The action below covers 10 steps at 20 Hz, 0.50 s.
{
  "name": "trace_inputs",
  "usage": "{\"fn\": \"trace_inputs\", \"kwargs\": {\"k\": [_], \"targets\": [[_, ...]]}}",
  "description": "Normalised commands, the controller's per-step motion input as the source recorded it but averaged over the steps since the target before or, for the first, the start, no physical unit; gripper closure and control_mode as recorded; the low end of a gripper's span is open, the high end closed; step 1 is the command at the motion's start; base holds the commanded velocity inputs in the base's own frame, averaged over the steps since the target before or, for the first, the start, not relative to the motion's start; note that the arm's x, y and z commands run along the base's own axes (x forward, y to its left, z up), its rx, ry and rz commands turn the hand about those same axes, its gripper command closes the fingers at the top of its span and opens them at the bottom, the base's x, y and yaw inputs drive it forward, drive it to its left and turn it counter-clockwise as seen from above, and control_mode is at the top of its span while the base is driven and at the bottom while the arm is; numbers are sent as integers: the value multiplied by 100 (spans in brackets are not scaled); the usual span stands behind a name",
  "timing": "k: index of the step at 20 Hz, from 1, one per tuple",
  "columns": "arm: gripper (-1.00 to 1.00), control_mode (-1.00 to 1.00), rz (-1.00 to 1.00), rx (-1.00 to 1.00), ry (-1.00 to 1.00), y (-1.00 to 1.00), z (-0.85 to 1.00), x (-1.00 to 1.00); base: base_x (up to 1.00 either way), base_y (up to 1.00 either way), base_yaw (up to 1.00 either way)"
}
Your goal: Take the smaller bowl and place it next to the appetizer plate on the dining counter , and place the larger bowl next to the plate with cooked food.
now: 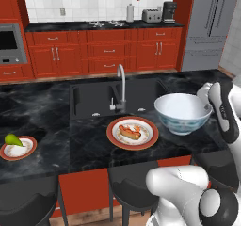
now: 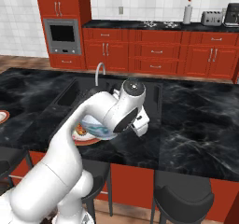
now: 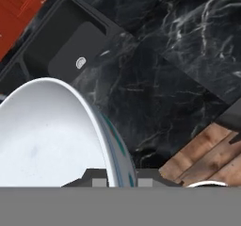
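A: Start big. What are you looking at?

B: You have the black marble surface (image 1: 42,112) across the left base view, with a sink (image 1: 94,98) sunk into it and a curved faucet (image 1: 122,86) at the basin's near edge. The basin looks empty.

A: And the bowl?

B: Your large bowl (image 1: 182,113) is up off the surface, right of the faucet, rim tilted slightly. Its pale inside holds nothing. In the hand view the bowl (image 3: 52,135) sits at lower left, and the hand (image 3: 121,182) is clamped together on its rim, one fingertip inside the wall and one outside.

A: What lies near it?

B: The cooked-food plate (image 1: 132,133) is on the surface just left of the bowl and nearer you, carrying a tan and red piece. From the right base view the arm covers most of the bowl (image 2: 95,129) and plate (image 2: 80,135).

A: Anything smaller?

B: The appetizer plate (image 1: 18,148) lies well apart at far left, with a green pear-shaped piece (image 1: 12,139) on it.
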Motion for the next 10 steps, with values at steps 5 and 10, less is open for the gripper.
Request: {"fn": "trace_inputs", "kwargs": {"k": [5, 10], "targets": [[100, -100, 0, 3, 2, -28, -36, 60, 0, 0, 0], [100, -100, 0, -3, -9, -10, -15, 38, 0, 0, 0]]}}
